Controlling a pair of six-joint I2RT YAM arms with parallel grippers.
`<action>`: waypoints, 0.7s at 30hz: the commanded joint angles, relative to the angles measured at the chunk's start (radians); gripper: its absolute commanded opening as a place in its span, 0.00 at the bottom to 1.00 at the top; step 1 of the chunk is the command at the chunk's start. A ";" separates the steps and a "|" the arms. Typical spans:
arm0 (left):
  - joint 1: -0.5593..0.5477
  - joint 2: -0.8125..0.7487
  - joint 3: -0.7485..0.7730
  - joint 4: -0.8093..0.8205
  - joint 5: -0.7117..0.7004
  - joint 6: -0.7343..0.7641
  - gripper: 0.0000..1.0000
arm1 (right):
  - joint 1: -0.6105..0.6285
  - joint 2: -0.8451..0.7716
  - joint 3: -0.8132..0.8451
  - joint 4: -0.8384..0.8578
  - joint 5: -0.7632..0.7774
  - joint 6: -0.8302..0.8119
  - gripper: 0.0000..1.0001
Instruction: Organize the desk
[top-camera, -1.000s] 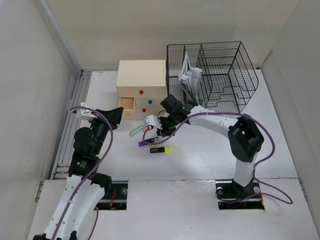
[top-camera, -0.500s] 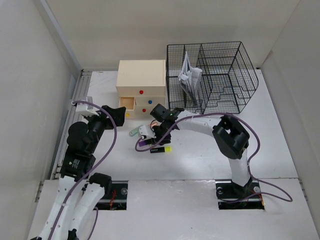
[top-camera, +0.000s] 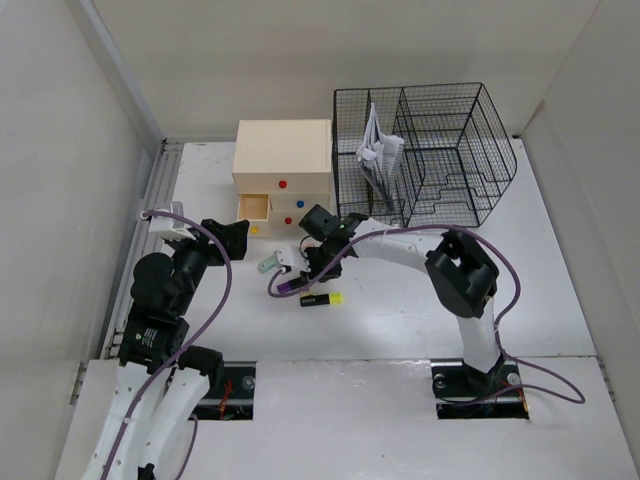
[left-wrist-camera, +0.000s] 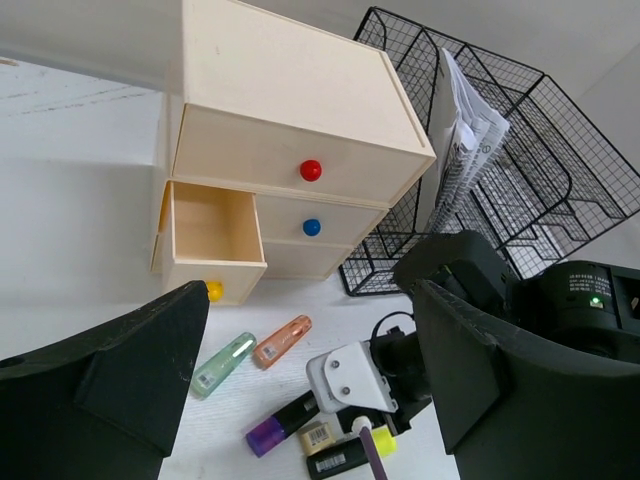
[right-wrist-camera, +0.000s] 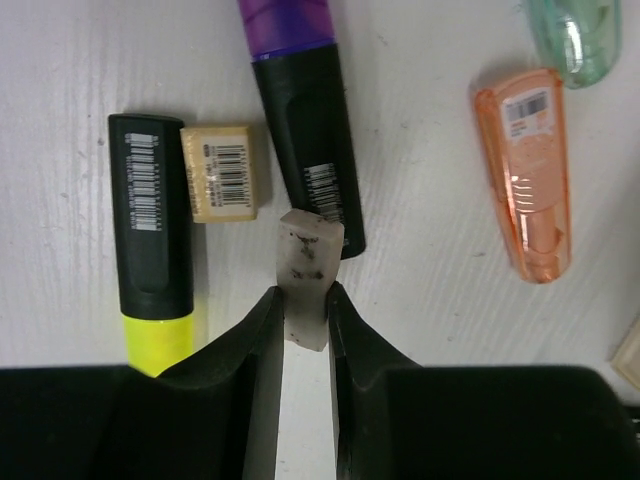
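White laminate makes up the desk (top-camera: 560, 270), which fills the floor of a pale-walled enclosure, with a metal rail (top-camera: 150, 230) along its left edge. At the back stand a beige wooden drawer box (top-camera: 283, 165), its lower left drawer (left-wrist-camera: 210, 225) pulled open, and just right of it a black wire mesh organizer (top-camera: 440, 150) with folded papers (top-camera: 378, 155) in its left compartment. In front of the box, the stationery lies close together on the desk: a purple-capped marker (right-wrist-camera: 300, 110), a yellow highlighter (right-wrist-camera: 155, 240), a beige eraser (right-wrist-camera: 222, 172), an orange correction tape (right-wrist-camera: 530, 175) and a green one (right-wrist-camera: 575, 35). All of them carry barcode stickers; their print is too small to read. The right gripper (right-wrist-camera: 303, 310) pinches a grubby white eraser (right-wrist-camera: 308, 270) just above the marker. The left gripper (top-camera: 228, 232) hangs with its fingers spread wide, near the open drawer.
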 joint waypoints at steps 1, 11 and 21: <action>0.002 -0.007 0.000 0.032 -0.003 0.017 0.81 | 0.008 -0.023 0.064 0.005 0.024 0.024 0.00; 0.002 -0.039 0.000 0.032 -0.042 0.008 0.81 | 0.008 -0.141 0.158 0.014 0.056 0.058 0.00; 0.002 -0.063 -0.009 0.041 -0.060 0.008 0.82 | 0.008 -0.078 0.523 0.040 0.019 0.165 0.00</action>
